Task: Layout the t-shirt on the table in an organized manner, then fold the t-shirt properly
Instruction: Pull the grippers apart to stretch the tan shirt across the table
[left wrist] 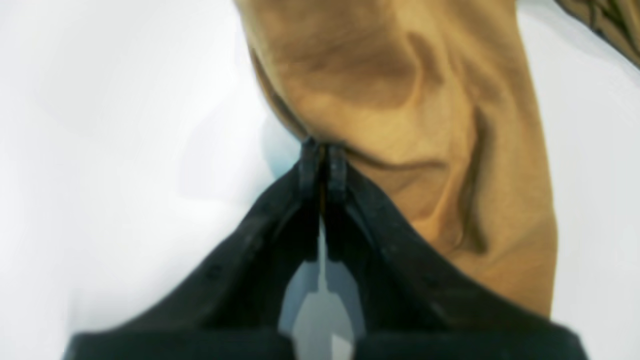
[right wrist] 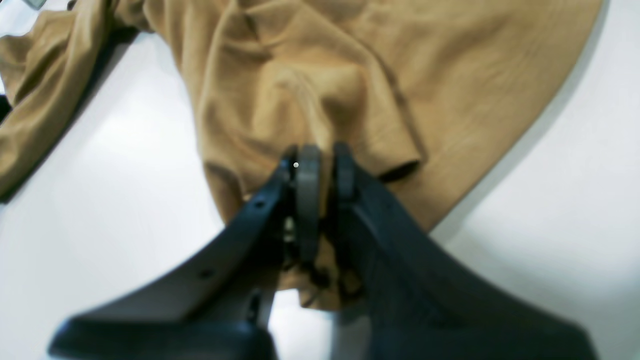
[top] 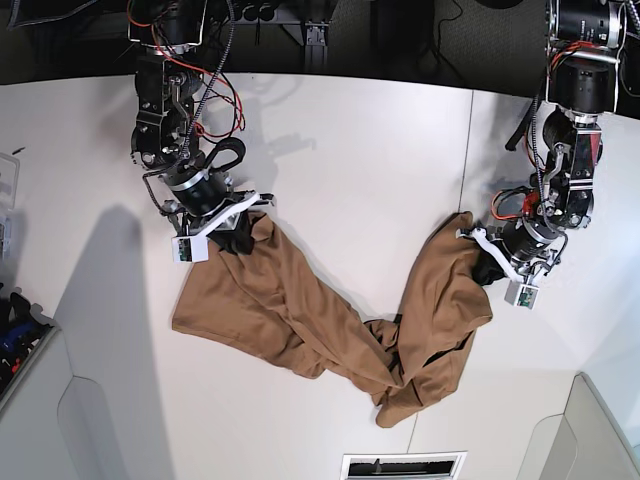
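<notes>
The tan-brown t-shirt [top: 330, 320] lies stretched in a crumpled V across the white table [top: 350, 160] in the base view. My left gripper [left wrist: 323, 150] is shut on an edge of the t-shirt [left wrist: 400, 100], at the cloth's right end in the base view [top: 484, 262]. My right gripper [right wrist: 325, 160] is shut on a bunched fold of the t-shirt [right wrist: 400, 75], at the cloth's upper left end in the base view [top: 238, 222]. The middle of the shirt sags in folds toward the table's front.
A thin dark seam [top: 466, 170] runs down the table on the right. A vent slot [top: 403, 466] sits at the front edge. Coloured items [top: 12, 335] lie at the far left edge. White corner panels [top: 600, 430] flank the front.
</notes>
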`<move>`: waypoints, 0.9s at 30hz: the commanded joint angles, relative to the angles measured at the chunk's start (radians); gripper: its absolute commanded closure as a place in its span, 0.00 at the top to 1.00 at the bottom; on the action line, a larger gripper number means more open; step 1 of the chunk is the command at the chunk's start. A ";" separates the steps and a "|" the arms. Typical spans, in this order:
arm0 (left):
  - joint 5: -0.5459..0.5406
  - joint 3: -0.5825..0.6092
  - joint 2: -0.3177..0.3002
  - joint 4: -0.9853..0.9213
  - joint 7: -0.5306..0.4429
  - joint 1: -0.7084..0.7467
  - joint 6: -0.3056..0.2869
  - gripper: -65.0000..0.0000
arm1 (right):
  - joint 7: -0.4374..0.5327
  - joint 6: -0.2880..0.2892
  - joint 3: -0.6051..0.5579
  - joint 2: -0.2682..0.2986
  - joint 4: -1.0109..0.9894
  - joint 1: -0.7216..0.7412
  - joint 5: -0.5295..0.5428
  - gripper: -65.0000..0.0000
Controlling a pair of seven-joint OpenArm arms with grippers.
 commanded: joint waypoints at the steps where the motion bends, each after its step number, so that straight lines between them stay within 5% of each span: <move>1: -0.007 -0.007 -0.033 0.016 -0.020 -0.033 0.005 0.00 | 0.017 0.007 0.008 0.005 0.031 0.016 -0.005 0.00; 12: -0.028 -0.007 -0.230 0.167 0.010 -0.034 0.030 0.00 | 0.007 0.007 0.174 0.137 0.104 0.013 -0.022 0.00; 18: -0.080 -0.007 -0.271 0.297 0.219 -0.031 -0.009 0.00 | -0.047 0.034 0.319 0.188 0.104 0.002 0.094 0.00; 20: -0.119 -0.007 -0.270 0.332 0.296 -0.029 -0.044 0.16 | -0.055 0.042 0.354 0.198 0.104 -0.014 0.144 0.00; 21: -0.140 -0.007 -0.270 0.345 0.321 -0.028 -0.060 0.26 | -0.056 0.042 0.369 0.199 0.104 -0.025 0.158 0.05; 23: -0.167 -0.007 -0.271 0.361 0.353 -0.026 -0.061 0.41 | -0.061 0.041 0.391 0.198 0.104 -0.047 0.181 0.38; 25: -0.168 -0.010 -0.271 0.362 0.370 -0.026 -0.049 0.46 | -0.068 0.043 0.405 0.199 0.104 -0.075 0.229 0.65; 27: -0.172 -0.026 -0.270 0.362 0.369 -0.023 -0.019 0.46 | -0.070 0.073 0.418 0.198 0.104 -0.102 0.278 0.69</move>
